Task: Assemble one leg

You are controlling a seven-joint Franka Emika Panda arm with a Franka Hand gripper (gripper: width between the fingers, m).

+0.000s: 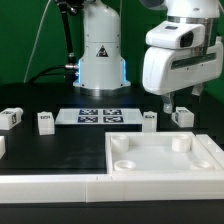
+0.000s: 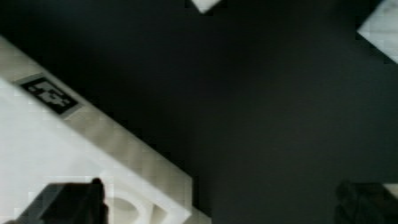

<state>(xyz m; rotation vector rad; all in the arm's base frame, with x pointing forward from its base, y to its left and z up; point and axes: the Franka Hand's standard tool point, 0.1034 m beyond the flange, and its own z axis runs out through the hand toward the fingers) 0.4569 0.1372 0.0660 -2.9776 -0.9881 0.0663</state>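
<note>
Now my pincer (image 1: 180,102) hangs with fingers apart, gripping nothing; the leg (image 1: 182,117) stands at its six o'clock in the exterior view, near the tray's (image 1: 120,150) one o'clock.

Five small white legs (image 1: 10,117) (image 1: 45,121) (image 1: 150,121) (image 1: 182,116), one large white tray (image 1: 156,162), one marker board (image 1: 97,115)

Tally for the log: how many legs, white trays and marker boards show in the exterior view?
Legs: 5
White tray: 1
Marker board: 1
Total: 7
</note>
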